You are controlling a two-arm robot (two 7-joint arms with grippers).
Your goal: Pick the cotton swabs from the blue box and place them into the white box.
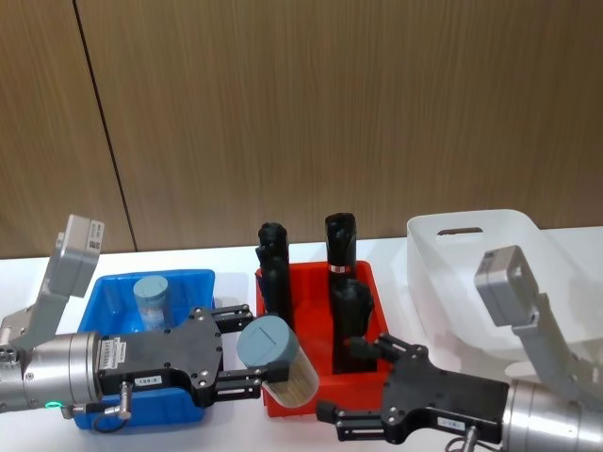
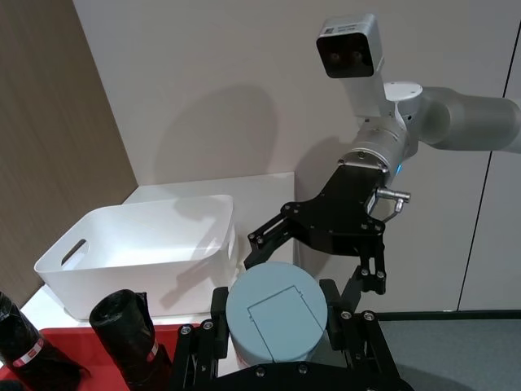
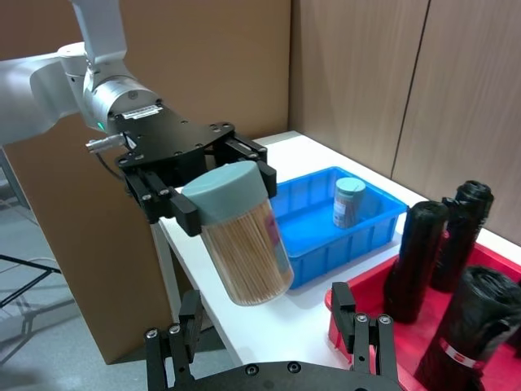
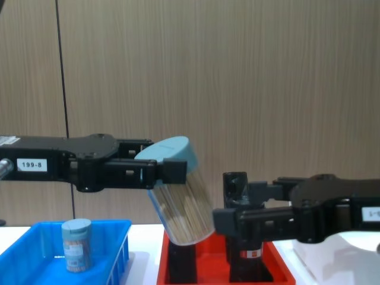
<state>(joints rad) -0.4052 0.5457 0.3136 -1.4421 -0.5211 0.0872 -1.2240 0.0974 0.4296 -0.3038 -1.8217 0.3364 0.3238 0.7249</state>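
Jaws of the left gripper are being clenched on a tilted cotton swabs jar, seemingly above the red bin edge in the head view; the right gripper jaws are being held spread. In the chest view, another jar is being carried upright by the blue box.

Left jaws reach in level, clamped on the pale blue lid of a cotton swab jar. The jar hangs tilted, with its bottom end angled down toward the right jaws. Those sit lower, tip right beside the jar's bottom, can't tell if it's touching. Below the left jaws a second jar stands upright in the blue box. Behind the right jaws, black rolls stand in a red bin on the white surface.
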